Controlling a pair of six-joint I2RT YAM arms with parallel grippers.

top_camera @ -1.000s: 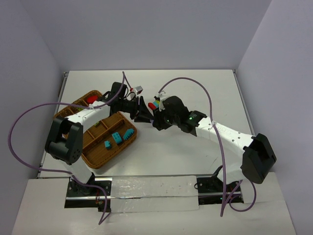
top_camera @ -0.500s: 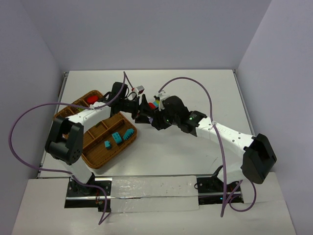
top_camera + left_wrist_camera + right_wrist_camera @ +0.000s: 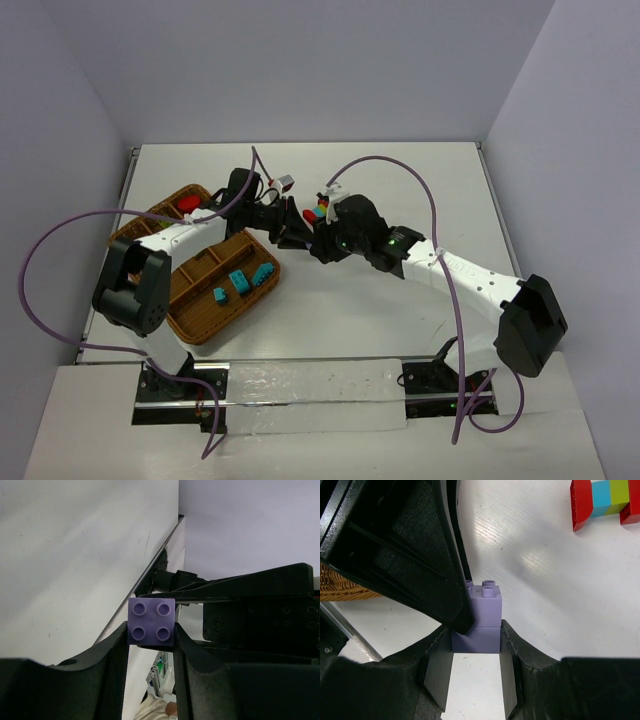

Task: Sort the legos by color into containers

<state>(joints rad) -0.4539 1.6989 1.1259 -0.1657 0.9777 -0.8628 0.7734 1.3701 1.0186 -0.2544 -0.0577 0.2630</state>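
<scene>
At mid-table, just right of the wicker tray (image 3: 190, 305), your two arms meet nose to nose over a pair of joined purple legos (image 3: 481, 620). Your left gripper (image 3: 290, 228) pinches the upper purple brick (image 3: 151, 621): from the left wrist you see its four studs facing the camera, with a black finger pressed against each side. Your right gripper (image 3: 476, 641) clamps the lower purple brick (image 3: 476, 639), which sits squarely between its fingers (image 3: 439, 666), touching both. From the right wrist, one finger of the left gripper lies across the upper brick's left side and hides part of it. The two bricks are seated one on the other, with no gap showing at the seam. From above, the purple pair itself is mostly hidden under the two grippers, so you cannot tell how far it is off the table (image 3: 400, 180).

Beyond the grippers, a short multicoloured stack (image 3: 605, 502) lies on its side on the table: red, teal and yellow-green, with more red at the frame's edge. It is apart from both grippers.

On the tray, three teal bricks (image 3: 238, 282) lie in the near right compartment, and a red brick (image 3: 187, 203) lies at the far end.
</scene>
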